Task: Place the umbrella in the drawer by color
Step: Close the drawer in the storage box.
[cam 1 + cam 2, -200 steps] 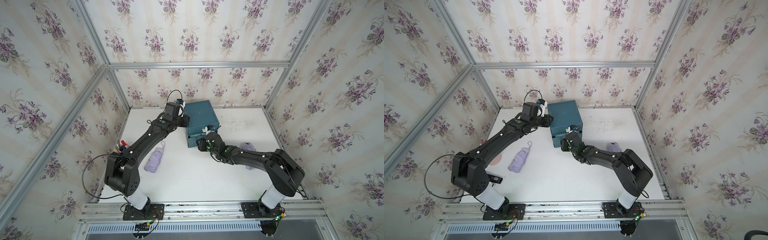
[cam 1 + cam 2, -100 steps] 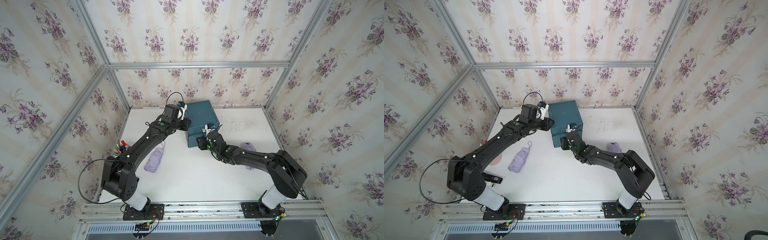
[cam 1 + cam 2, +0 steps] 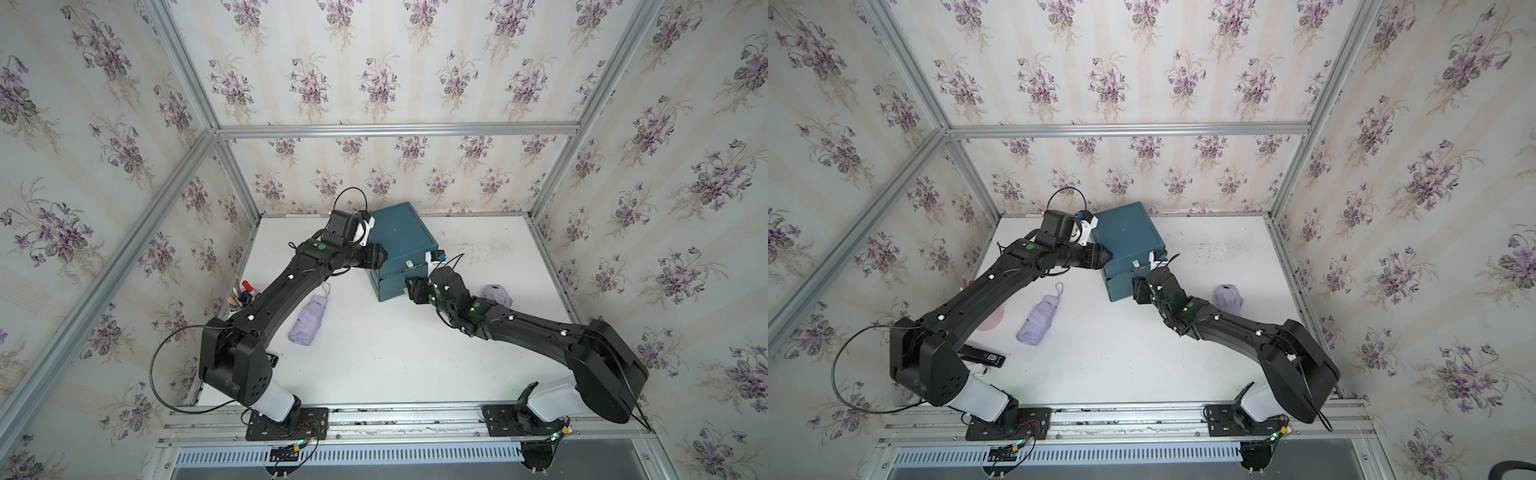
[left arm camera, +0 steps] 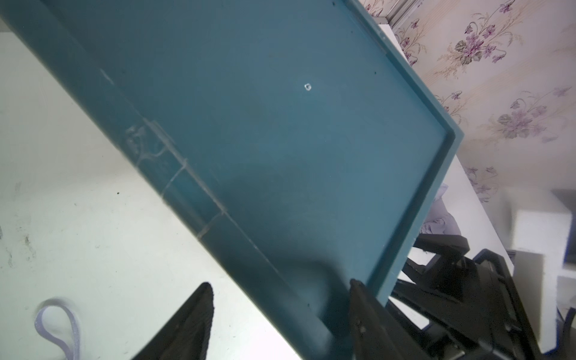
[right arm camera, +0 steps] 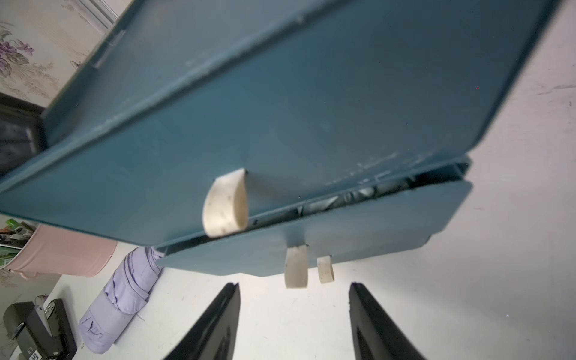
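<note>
While top views miss gap, right wrist shows drawer (image 5: 358,230) ajar; left hand (image 4: 280,283), right hand (image 5: 294,284) spread.

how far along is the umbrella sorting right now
Done: lower drawer is nearly shut, something grey visible inside through the gap. In hand: nothing; right gripper is open before its pull tabs, left gripper open at the top edge of the blue cabinet. Left: lavender umbrella lies on the table, outside any drawer.
</note>
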You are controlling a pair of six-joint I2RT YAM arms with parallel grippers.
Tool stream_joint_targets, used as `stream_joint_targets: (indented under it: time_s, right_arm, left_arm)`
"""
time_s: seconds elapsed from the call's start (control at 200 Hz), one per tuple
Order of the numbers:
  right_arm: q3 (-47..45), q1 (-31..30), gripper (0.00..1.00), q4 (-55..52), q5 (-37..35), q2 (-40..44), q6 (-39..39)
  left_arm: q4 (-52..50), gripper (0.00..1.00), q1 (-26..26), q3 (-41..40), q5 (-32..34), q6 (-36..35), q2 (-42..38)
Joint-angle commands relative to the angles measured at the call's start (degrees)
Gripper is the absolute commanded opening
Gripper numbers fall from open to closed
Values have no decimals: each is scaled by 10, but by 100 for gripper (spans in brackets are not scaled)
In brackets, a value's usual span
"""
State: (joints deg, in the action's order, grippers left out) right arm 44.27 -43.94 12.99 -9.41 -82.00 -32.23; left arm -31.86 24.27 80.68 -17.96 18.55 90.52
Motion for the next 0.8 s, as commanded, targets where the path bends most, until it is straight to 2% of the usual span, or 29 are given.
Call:
stream_joint_targets:
  time_s: [0.0, 0.12, 0.2, 0.28, 0.44, 0.54, 0.6, 0.739, 0.799]
  right_arm:
    - [-22, 17, 51, 46, 80, 15, -60]
    - [-32, 33, 31, 101, 129, -2, -94]
    - [-19, 33, 22, 111, 147, -27, -95]
    - [-11, 35, 19, 128, 154, -48, -98]
    - [-3, 44, 16, 166, 167, -78, -108]
    - [5, 46, 17, 180, 174, -94, -113]
    - [9, 46, 21, 181, 178, -101, -114]
    - [-16, 46, 45, 181, 163, -73, -120]
    - [-38, 48, 49, 176, 152, -48, -124]
  left_arm:
    - [-133, 70, -2, 1, 38, 10, 19]
    - [-131, 70, -6, 4, 47, 20, 39]
    - [-130, 68, -6, -6, 56, 20, 42]
    - [-121, 63, -7, -25, 53, 12, 38]
    - [-134, 47, -7, -41, 64, -20, 37]
    - [-133, 44, -6, -53, 64, -34, 29]
    - [-133, 43, -6, -59, 62, -42, 24]
    - [-137, 39, -6, -65, 57, -62, 17]
    - [-139, 37, -6, -65, 51, -69, 16]
